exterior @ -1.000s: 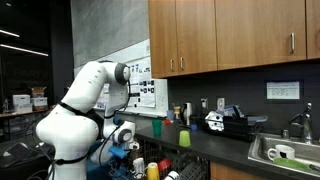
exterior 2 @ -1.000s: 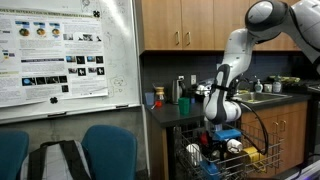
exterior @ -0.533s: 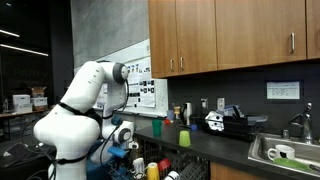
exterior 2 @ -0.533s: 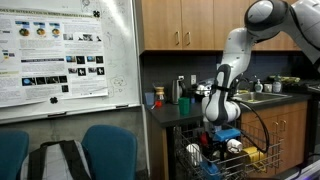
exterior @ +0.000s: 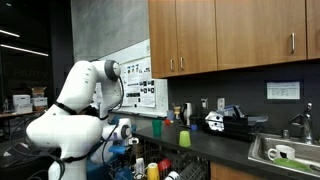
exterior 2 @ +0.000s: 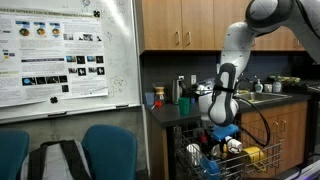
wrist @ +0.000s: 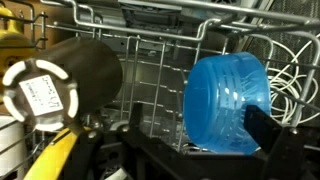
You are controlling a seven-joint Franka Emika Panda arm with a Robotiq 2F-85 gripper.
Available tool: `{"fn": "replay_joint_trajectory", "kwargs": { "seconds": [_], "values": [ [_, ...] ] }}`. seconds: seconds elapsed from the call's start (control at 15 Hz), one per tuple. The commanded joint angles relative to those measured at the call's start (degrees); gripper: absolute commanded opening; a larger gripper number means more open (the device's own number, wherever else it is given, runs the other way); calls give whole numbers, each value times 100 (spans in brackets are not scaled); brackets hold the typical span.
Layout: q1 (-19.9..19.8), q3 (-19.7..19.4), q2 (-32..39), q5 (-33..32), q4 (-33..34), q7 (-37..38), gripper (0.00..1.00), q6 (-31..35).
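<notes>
In the wrist view a blue plastic cup (wrist: 226, 105) lies on its side in the wire dishwasher rack (wrist: 150, 60). It sits between my gripper's (wrist: 200, 135) two dark fingers. The fingers are spread wide, one at each side of the cup, with a gap at the left one. To the left lies a dark cylindrical cup (wrist: 70, 80) with a white label on its base. In both exterior views the gripper (exterior: 126, 148) (exterior 2: 222, 140) is down inside the rack (exterior 2: 215, 155), below the counter edge.
A yellow item (wrist: 45, 165) lies in the rack at the lower left, and more dishes fill the rack (exterior: 153, 170). The dark counter holds a green cup (exterior: 184, 137) and a sink (exterior: 285, 152). A poster board (exterior 2: 60, 55) and blue chairs (exterior 2: 108, 150) stand beside the rack.
The arm's upper links have swung over a little in both exterior views. The gripper stays low in the rack at about the same place.
</notes>
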Motion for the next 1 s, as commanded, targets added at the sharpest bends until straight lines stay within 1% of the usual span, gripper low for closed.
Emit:
{"fn": "replay_joint_trajectory", "kwargs": {
  "seconds": [0.0, 0.27, 0.67, 0.93],
  "values": [
    [576, -713, -96, -575, -136, 670, 100, -86],
    [969, -1254, -121, -891, -200, 1123, 100, -102],
    [869, -1123, -456, -859, -589, 973, 100, -101],
    [878, -1046, -676, -888, -745, 971, 100, -57]
  ]
}}
